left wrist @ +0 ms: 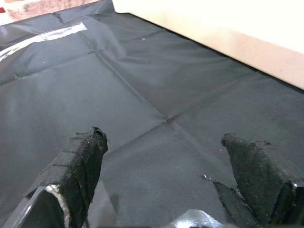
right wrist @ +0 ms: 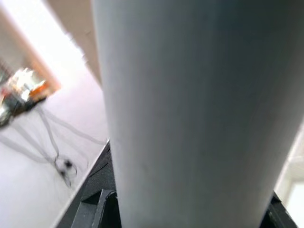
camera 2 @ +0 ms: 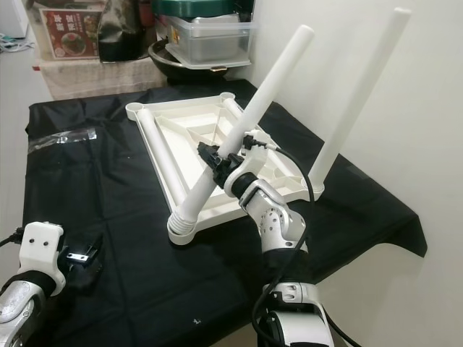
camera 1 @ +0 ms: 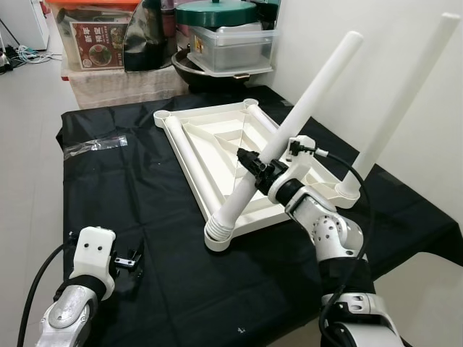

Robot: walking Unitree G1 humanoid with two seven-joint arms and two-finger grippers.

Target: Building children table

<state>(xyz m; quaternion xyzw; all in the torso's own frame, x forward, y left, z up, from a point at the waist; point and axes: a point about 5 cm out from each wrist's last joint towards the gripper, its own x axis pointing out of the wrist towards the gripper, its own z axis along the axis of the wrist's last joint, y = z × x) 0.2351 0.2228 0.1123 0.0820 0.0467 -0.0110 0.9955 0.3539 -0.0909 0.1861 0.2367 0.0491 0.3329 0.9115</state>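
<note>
White children's table top (camera 1: 217,141): lies upside down on the black-covered tabletop (camera 1: 108,195). White leg (camera 1: 289,134): tilted, ribbed foot end seated at the near corner socket, grasped mid-length by the right gripper (camera 1: 255,168), fingers clenched round it. Second leg (camera 1: 401,101): stands in the right corner socket. Left gripper (camera 1: 129,262): fingers spread, low over the black cloth, holding nothing
</note>
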